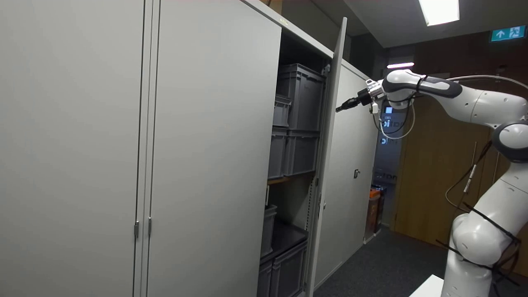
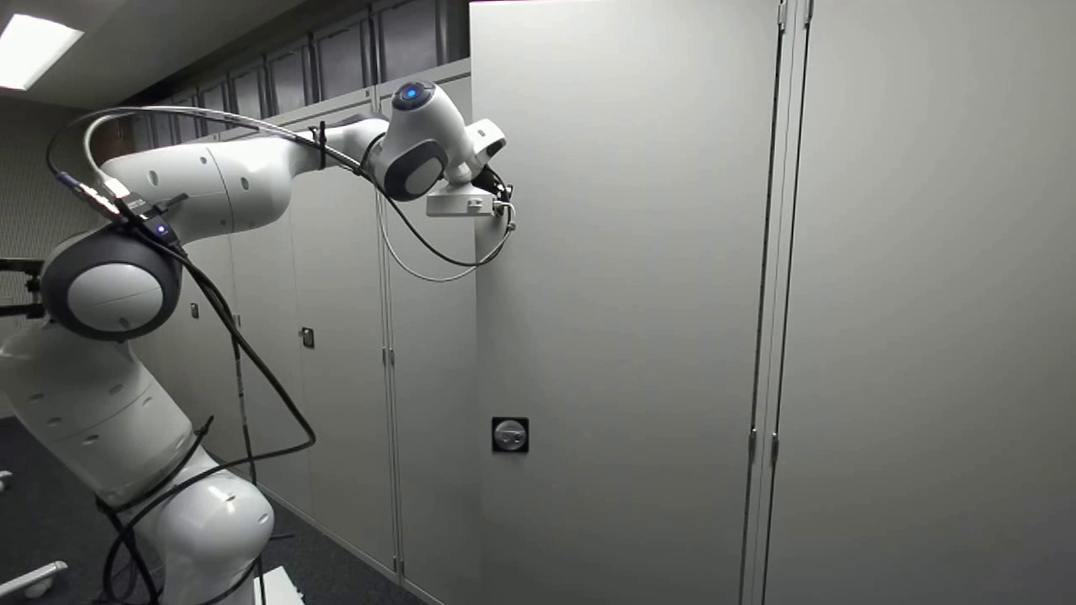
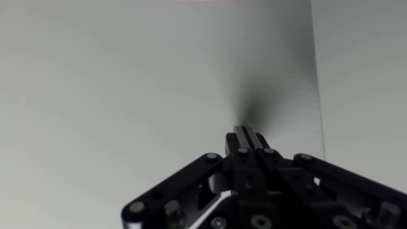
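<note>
On both sides of the ajar cabinet door (image 2: 626,294), in both exterior views, a long row of tall grey metal cabinets (image 1: 66,123), with other visible doors closed flat. Well beyond the ajar door in an exterior view, a brown wooden door (image 1: 439,173). The ajar door itself: upright, angled partway out from the row, with inner side toward a dark cabinet opening and outer side toward the room. Facing that outer side, a white Franka Panda arm (image 1: 501,103), raised and stretched toward the door's upper part. Above and beyond the ajar door, a bright rectangular ceiling light (image 1: 439,11). Farther along the row than the ajar door, low down, a bin (image 1: 372,210) with an orange lid. Behind the ajar door, inside the cabinet, a brown-edged shelf (image 1: 280,180) and grey plastic storage boxes (image 1: 305,103), several in stacks. Far past the ajar door, near ceiling height, a lit green exit sign (image 1: 508,34). At the upper outer face of the ajar door, close to its free edge, the tool (image 3: 244,130): closed, with both fingers (image 3: 241,138) together side by side, tips pointed at the painted metal. In the wrist view, a soft dark shadow (image 3: 254,101) on the ajar door, starting at the tips. Contact with the ajar door or a slight gap: impossible to tell. Lower on that face, also by the free edge, a round lock (image 2: 510,435) on a black square plate.
</note>
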You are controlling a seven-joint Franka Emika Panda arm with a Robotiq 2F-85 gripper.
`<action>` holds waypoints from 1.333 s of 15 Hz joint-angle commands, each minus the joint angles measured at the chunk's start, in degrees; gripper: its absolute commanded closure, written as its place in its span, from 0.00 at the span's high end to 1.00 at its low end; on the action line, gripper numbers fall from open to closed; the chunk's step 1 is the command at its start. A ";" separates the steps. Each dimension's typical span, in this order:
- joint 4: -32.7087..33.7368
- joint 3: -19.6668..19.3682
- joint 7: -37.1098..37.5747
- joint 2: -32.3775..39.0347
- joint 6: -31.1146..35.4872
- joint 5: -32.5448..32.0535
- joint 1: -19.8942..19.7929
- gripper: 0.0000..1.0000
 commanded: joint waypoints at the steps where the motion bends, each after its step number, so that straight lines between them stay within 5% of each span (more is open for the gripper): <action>1: 4.84 -0.60 -2.95 4.48 0.27 3.43 0.40 0.00; 20: 19.55 2.07 -4.70 17.53 -2.85 9.38 -5.16 0.00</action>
